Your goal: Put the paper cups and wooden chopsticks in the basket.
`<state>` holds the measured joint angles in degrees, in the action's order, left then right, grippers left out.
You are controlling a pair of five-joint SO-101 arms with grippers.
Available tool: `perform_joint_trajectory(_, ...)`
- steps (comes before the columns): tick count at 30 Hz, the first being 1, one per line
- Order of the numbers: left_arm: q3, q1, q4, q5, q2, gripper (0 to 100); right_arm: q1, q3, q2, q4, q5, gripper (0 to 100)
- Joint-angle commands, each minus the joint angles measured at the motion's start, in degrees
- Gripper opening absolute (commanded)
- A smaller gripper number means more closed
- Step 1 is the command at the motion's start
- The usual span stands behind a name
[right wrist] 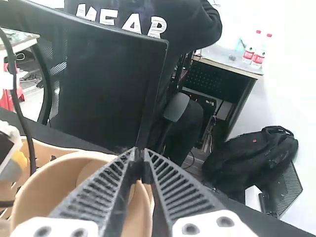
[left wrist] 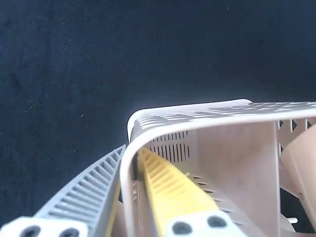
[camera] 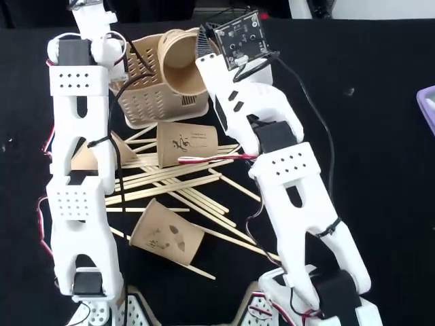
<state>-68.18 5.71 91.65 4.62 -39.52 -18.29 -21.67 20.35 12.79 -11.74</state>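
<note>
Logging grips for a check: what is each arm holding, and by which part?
Left gripper: the basket, jaws astride its side wall. Right gripper: nothing, shut beside a paper cup.

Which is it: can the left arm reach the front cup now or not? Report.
Probably not yet. The left gripper is shut on the basket wall, so it must let go first. The front cup itself lies uncovered among the chopsticks, beside the left arm.
</note>
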Motion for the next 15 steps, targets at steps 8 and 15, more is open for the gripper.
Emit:
perform_joint_trajectory(8,0.1,-1.3,2.1,0.2,0.2,3,-1.2,0.7,10.9,10.5,-0.1,1.1)
perform_joint_trajectory(15,-0.1,-1.4,2.5,0.3,0.2,3,-5.2,-4.4,16.2,17.2,-0.6,1.1)
